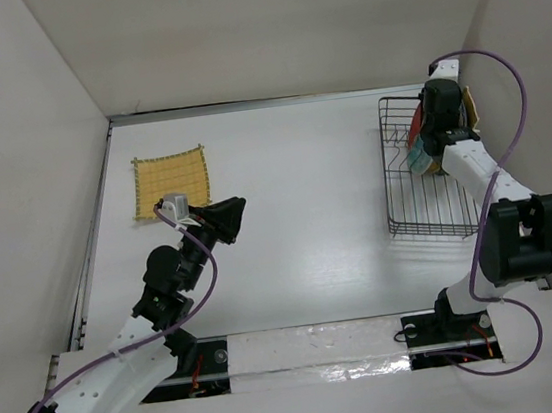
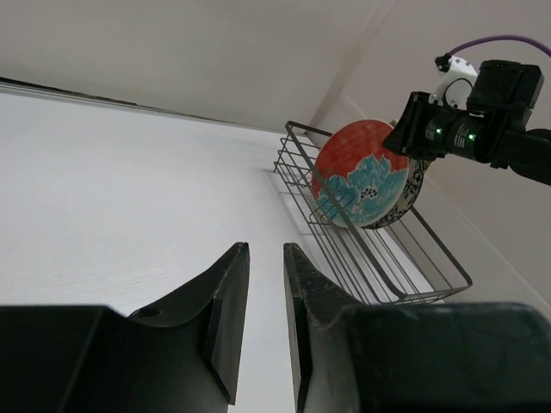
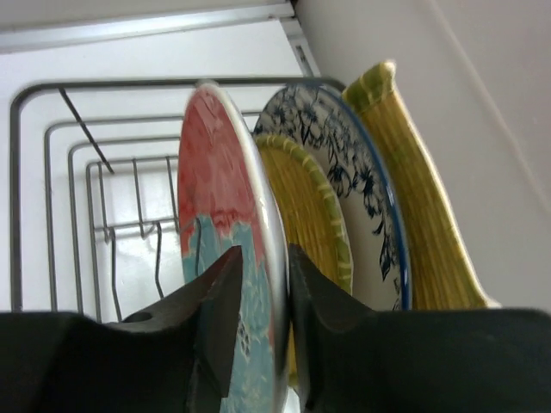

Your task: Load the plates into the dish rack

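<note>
The black wire dish rack (image 1: 429,218) stands at the right wall; it also shows in the left wrist view (image 2: 405,275) and the right wrist view (image 3: 52,155). Standing in it are the red plate with teal flower (image 3: 219,172), a round yellow woven plate (image 3: 306,206), the blue-white plate (image 3: 344,163) and a fan-shaped yellow plate (image 3: 413,198). My right gripper (image 3: 264,254) is opening around the red plate's rim (image 2: 357,172), above the rack's far end (image 1: 427,143). The square yellow plate (image 1: 171,183) lies flat at the far left. My left gripper (image 1: 236,211) is empty beside it, its jaws a narrow gap apart (image 2: 265,249).
White walls close in the table on the left, back and right. The rack sits close to the right wall. Upright tines (image 3: 112,241) stand in the rack's near part, in front of the red plate.
</note>
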Available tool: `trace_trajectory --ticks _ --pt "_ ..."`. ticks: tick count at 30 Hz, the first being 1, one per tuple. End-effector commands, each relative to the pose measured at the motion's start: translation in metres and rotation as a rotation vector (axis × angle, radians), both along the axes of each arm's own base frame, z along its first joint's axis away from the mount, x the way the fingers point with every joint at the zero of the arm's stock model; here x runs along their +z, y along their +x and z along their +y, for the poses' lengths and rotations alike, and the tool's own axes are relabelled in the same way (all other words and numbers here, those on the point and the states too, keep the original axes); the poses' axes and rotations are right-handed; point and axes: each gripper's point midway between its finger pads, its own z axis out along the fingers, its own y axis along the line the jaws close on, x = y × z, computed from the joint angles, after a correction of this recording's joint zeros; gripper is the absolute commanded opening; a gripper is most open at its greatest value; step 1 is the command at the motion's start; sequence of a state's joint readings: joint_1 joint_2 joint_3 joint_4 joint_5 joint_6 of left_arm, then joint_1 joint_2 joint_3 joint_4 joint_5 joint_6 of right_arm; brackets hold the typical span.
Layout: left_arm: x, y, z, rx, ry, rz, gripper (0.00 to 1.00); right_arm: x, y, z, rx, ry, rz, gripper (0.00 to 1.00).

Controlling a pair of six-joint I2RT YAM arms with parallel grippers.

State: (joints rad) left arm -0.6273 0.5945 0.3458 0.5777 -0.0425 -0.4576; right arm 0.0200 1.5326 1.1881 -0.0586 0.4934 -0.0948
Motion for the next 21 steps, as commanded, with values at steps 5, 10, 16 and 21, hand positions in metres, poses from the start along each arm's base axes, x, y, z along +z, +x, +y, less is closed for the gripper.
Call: trace_trajectory --ticks 5,10,16,21 --pt "0.011 0.007 0.003 0.04 -0.016 -0.024 0.25 0.046 0.008 0.002 -0.056 0.133 -0.235 0.54" --pt "0.003 0.014 0.009 0.09 -0.015 0.006 0.32 0.075 -0.002 0.02 -0.019 0.285 -0.316 0.66" --pt "-0.013 0.025 0.02 0.18 -0.033 0.088 0.33 0.11 -0.027 0.043 0.058 0.384 -0.416 0.81" --pt "-0.019 0.033 0.016 0.19 -0.069 0.145 0.31 0.117 -0.049 0.059 0.139 0.468 -0.47 0.87"
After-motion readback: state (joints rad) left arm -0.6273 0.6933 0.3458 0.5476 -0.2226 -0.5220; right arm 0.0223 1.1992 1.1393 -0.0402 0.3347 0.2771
